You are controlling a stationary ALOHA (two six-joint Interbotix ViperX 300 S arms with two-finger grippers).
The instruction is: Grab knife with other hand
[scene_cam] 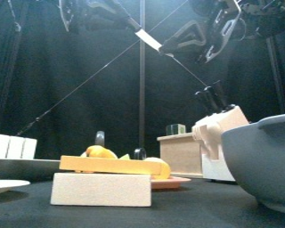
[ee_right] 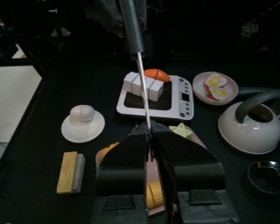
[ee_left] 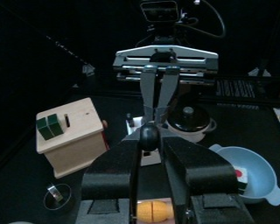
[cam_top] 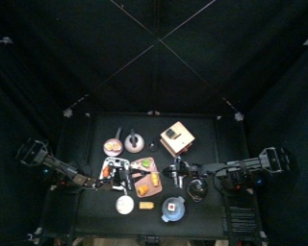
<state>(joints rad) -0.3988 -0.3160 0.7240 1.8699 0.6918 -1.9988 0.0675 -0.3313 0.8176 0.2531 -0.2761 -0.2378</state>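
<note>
Progress: handover looks nearly complete; the receiving right gripper (ee_right: pixel 146 131) already has the knife (ee_right: pixel 136 52), and the giving side appears to be letting go.
Remaining: judging from this, the left gripper (ee_left: pixel 149 140) has to draw clear of the knife so that the right arm carries it alone.
Right gripper: jaws pinched close together on one end of the knife, which comes straight out from between them, as the right wrist view shows.
Knife: held high in the air over the middle of the table (cam_top: pixel 208 130), well above everything on it. It spans the gap between the two grippers and slants in the front view, the pale blade showing between them.
Left gripper: jaws stand apart, with the far end of the knife lying between them. Whether either jaw touches it I cannot tell, so it reads as a loosened hold rather than a clamp.
Arm pose: both arms are raised and reach in towards the centre, the grippers facing each other tip to tip along the line of the knife.
Beyond the knife: far below on the table lie a kettle (ee_right: pixel 254 122), a small bowl (ee_right: pixel 215 85) with yellow pieces and a pink tray (ee_right: pixel 154 107), none of them touched.
</note>
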